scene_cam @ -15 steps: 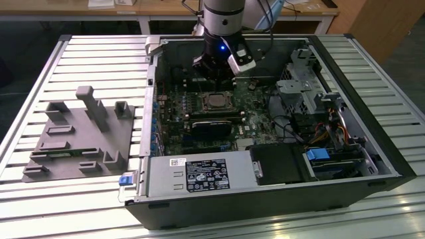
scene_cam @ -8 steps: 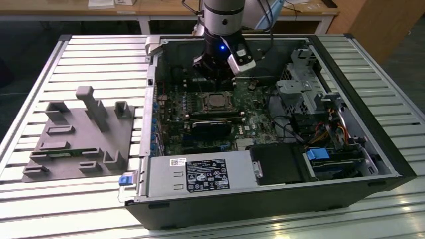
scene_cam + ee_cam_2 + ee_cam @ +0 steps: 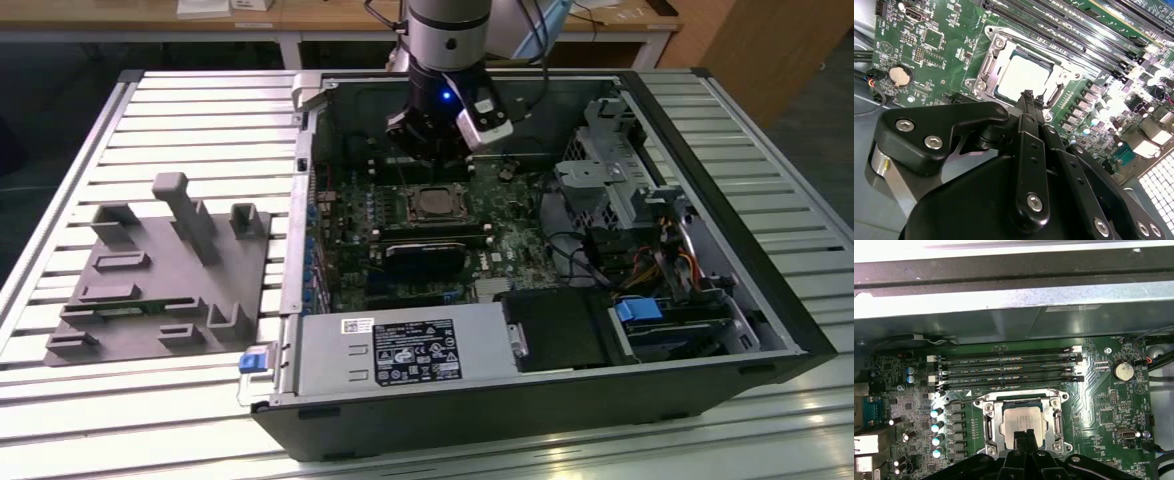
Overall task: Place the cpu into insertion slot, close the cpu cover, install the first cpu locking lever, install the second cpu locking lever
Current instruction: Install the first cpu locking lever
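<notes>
**A:** Claw status?

**B:** The gripper (image 3: 1027, 95) has its fingers pressed together with the tips meeting and nothing between them. In both wrist views the tips hang over one edge of the cpu (image 3: 1026, 419).

**A:** Touching it?

**B:** Cannot tell. The tips overlap the chip's edge, but contact is not visible.

**A:** Chip location?

**B:** It is seated in the insertion slot (image 3: 1064, 397) with its silvery top up. The cpu cover (image 3: 988, 422) lies flat around it, and the chip shows through the cover's square window.

**A:** Past the slot?

**B:** The motherboard (image 3: 1094, 410) is green. Long black memory slots (image 3: 1004, 367) run side by side just beyond the socket. A row of teal-topped capacitors (image 3: 934, 427) stands on one side, and a coin cell (image 3: 1124, 371) sits further off on the other.

**A:** Wider scene?

**B:** In the exterior view the arm (image 3: 447, 30) reaches down into the open computer case (image 3: 534, 410), which lies on a slatted metal table (image 3: 174, 100). The power supply (image 3: 400, 350) is at the case's nearest end. A grey fixture block (image 3: 160, 270) rests on the table beside the case, on the exterior view's left.
</notes>
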Controlling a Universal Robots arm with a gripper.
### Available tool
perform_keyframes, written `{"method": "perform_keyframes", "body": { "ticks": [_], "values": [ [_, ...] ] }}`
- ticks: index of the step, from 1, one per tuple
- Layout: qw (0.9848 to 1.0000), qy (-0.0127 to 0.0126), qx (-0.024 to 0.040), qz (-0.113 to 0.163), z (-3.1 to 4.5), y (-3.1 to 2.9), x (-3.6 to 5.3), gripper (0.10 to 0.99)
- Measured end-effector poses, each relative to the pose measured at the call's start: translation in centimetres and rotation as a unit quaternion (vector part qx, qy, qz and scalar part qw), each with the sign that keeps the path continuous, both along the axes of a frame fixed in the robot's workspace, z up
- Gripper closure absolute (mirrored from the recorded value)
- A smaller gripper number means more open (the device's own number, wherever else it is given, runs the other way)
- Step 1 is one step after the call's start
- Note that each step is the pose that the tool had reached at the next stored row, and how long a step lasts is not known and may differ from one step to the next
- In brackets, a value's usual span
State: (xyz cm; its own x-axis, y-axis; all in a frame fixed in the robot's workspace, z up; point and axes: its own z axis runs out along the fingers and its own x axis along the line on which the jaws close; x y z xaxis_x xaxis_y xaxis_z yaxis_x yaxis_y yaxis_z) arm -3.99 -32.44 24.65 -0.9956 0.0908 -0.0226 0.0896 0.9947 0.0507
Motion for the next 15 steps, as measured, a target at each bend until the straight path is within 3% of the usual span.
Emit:
{"method": "perform_keyframes", "body": {
  "ticks": [6,15],
  "values": [
    [1.0,0.0,0.0001,0.0,-0.01,0.0,-0.59,0.984],
    [1.0,-0.0001,0.0001,0.0,-0.01,0.0,-2.28,0.984]
  ]
}}
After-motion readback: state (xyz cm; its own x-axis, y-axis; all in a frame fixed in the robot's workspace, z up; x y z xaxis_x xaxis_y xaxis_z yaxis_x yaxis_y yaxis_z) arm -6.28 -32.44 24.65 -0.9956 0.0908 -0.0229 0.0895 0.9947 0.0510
